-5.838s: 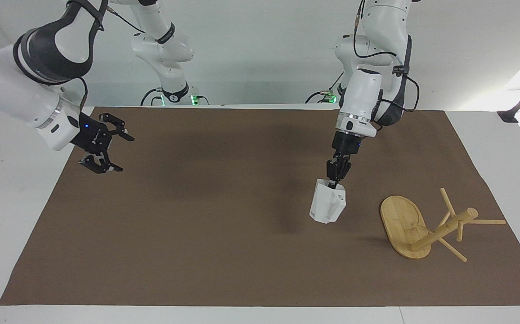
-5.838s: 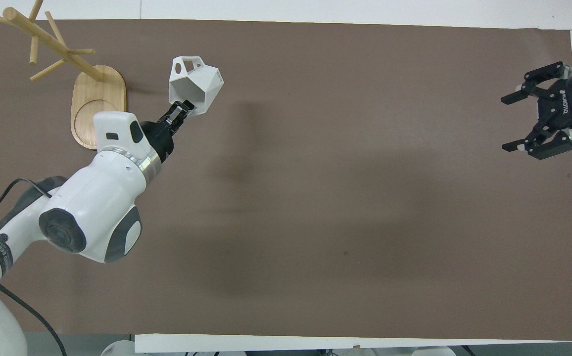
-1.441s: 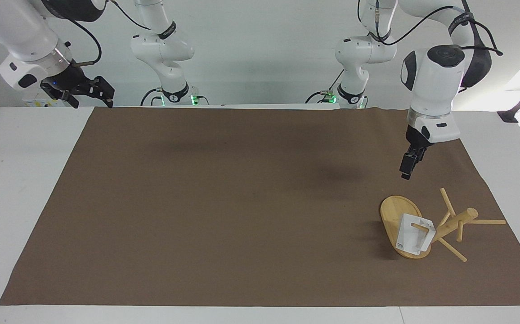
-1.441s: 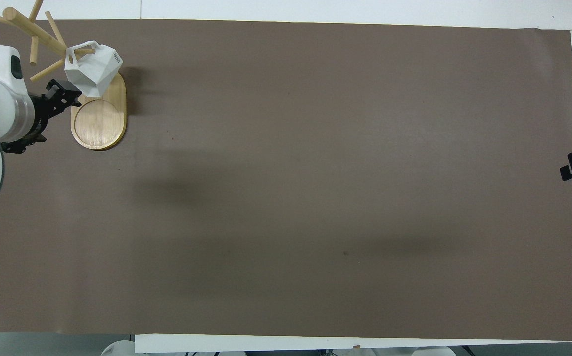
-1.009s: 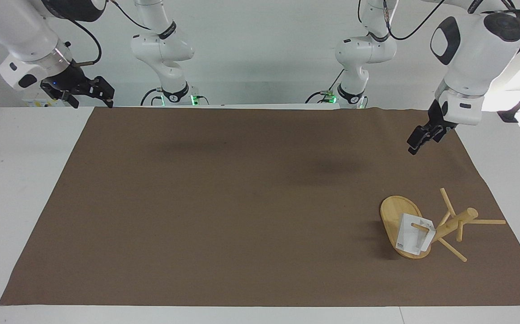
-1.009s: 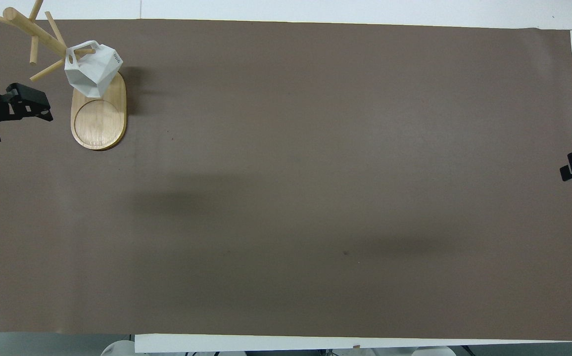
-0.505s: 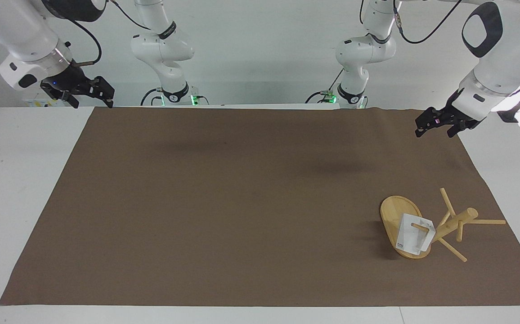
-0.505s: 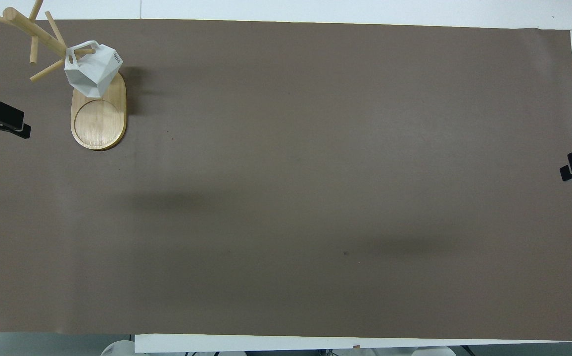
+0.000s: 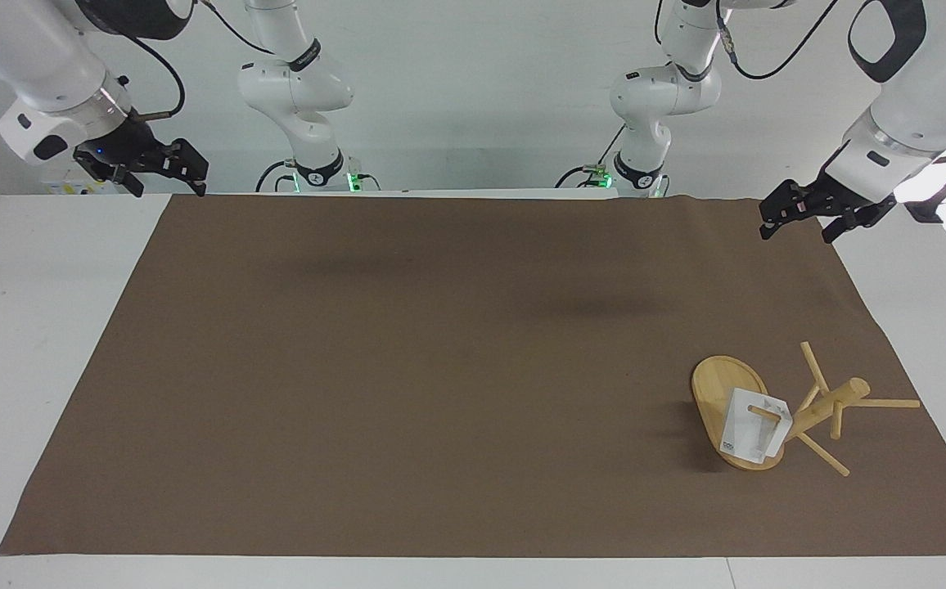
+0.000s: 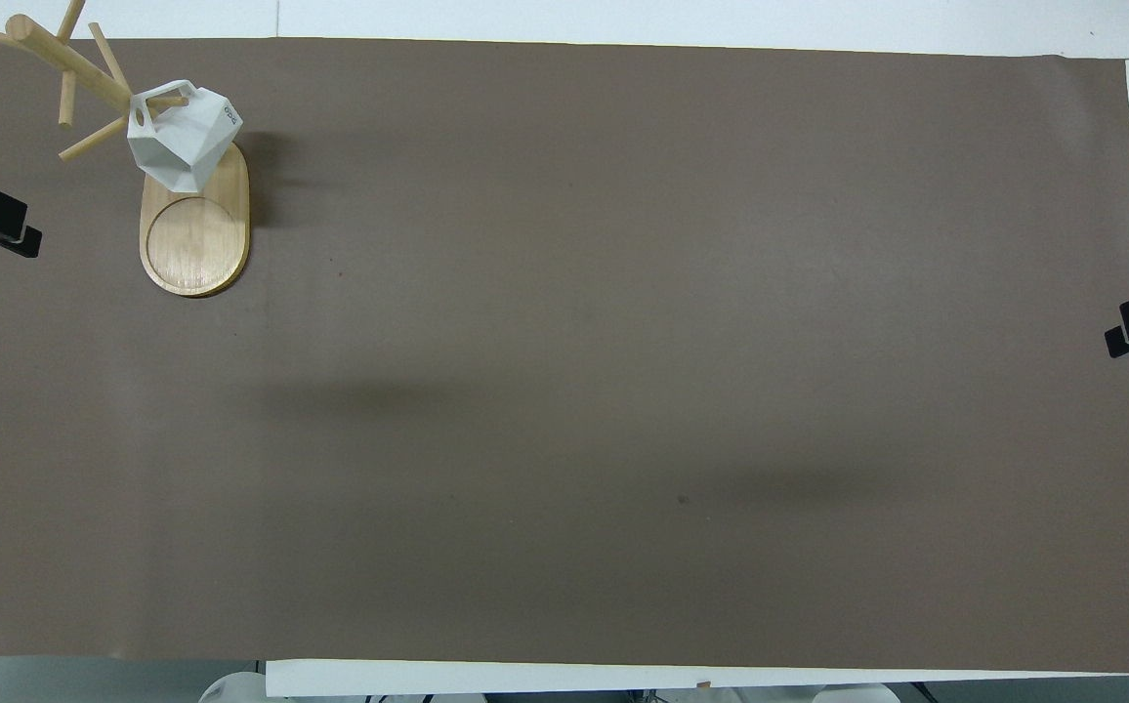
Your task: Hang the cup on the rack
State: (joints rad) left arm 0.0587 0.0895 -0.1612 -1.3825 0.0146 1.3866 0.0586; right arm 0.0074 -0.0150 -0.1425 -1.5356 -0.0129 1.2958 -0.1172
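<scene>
1. The left claw (image 9: 804, 219) is being held spread and empty over the mat's (image 9: 440, 368) left end in the overhead view, withdrawn from the rack (image 9: 768, 413).
2. The right claw (image 9: 146, 164), likewise spread and empty, is waiting.
3. The cup (image 9: 755, 425) is being carried by a peg, at roughly five o'clock on the bench (image 9: 31, 327) in the facing view; hanging is judged done.

White, bamboo and brown

The cup (image 9: 754, 435) was plain white; the rack (image 9: 727, 397) was pale bamboo; the mat (image 9: 407, 368) was flat brown; the surface (image 9: 31, 327) was white.
</scene>
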